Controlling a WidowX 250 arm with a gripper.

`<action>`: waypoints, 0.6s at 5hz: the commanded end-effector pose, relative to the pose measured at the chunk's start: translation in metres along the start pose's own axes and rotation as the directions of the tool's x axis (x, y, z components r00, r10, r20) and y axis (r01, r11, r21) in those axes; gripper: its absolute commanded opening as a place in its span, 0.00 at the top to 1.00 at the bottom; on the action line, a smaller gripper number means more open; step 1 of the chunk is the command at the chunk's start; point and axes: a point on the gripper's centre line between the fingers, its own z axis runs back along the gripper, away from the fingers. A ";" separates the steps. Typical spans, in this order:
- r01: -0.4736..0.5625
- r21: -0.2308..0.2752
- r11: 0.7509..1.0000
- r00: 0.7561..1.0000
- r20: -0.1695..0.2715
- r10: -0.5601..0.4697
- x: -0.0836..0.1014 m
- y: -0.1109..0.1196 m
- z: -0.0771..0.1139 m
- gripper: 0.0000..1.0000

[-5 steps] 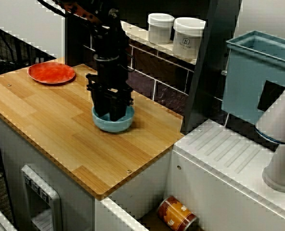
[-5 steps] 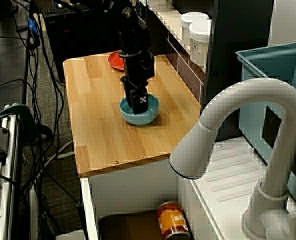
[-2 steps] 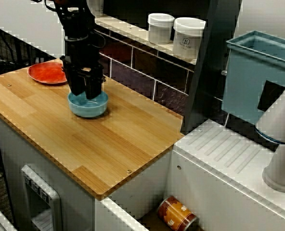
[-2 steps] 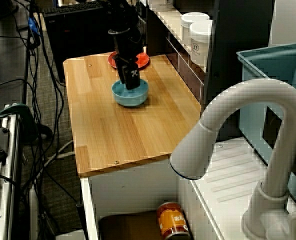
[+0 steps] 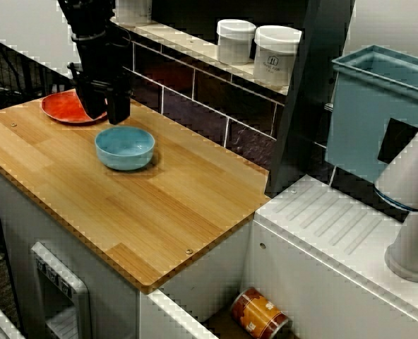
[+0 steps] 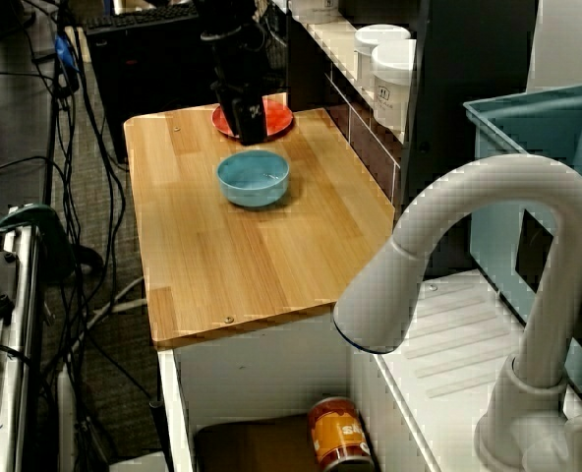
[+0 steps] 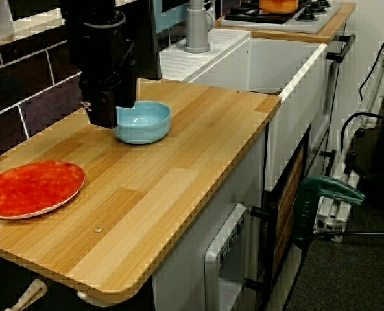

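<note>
Arm (image 5: 90,28) stands near vertical, black throughout. Gripper (image 5: 104,116) points straight down and hangs in the air, fingers (image 7: 104,115) open; jaw gap cannot be made out in any view

Glossy bowl (image 5: 125,147), matt wood-grain counter (image 5: 168,212)

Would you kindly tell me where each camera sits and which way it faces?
Front view: high before the counter, facing the tiled wall; the gripper hangs by the blue bowl.
Side view: up behind the faucet, facing along the counter; the gripper shows at the far end.
End view: low beside the red plate, facing back toward the sink; the gripper fills the upper left.
All three share gripper, bowl and plate.
</note>
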 end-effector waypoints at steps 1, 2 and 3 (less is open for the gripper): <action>-0.052 -0.046 0.998 0.996 0.064 0.054 0.007 0.044 0.045 0.22; -0.087 -0.075 0.993 0.993 0.068 0.092 0.010 0.062 0.054 0.22; -0.105 -0.085 0.991 0.991 0.076 0.112 0.011 0.072 0.050 0.23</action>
